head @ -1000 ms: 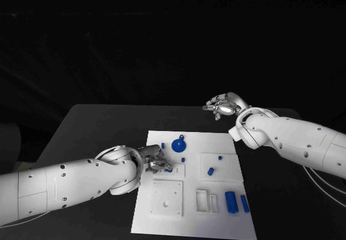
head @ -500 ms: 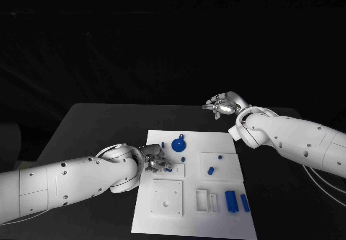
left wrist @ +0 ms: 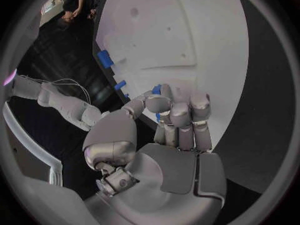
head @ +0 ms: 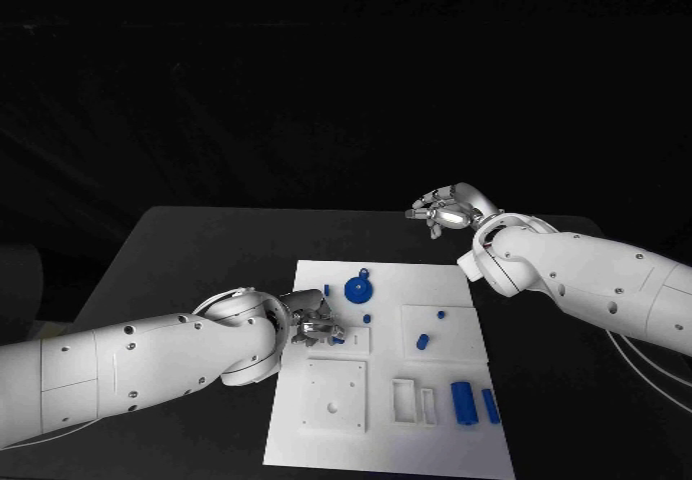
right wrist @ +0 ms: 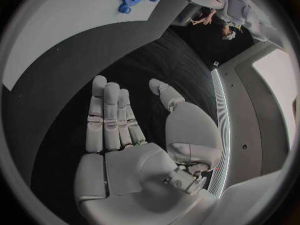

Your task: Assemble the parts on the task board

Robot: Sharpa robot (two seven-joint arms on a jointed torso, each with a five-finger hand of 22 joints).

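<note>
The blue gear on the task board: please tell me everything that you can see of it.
The blue gear is a round, toothed, plastic-looking disc with a raised hub in its middle. It lies flat on the far part of the white task board. Two small blue parts lie close to it, one on its far side, one on its left. The one on its far side touches it; both robot hands are away from it.

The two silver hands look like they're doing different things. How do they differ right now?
The left hand is over the white task board, fingers curled in around a small blue part; the right hand is lifted beyond the board's far edge, over the black table. The left one is busy with that piece; the right hand holds nothing, fingers extended and apart. Both are silver, on white arms.
</note>
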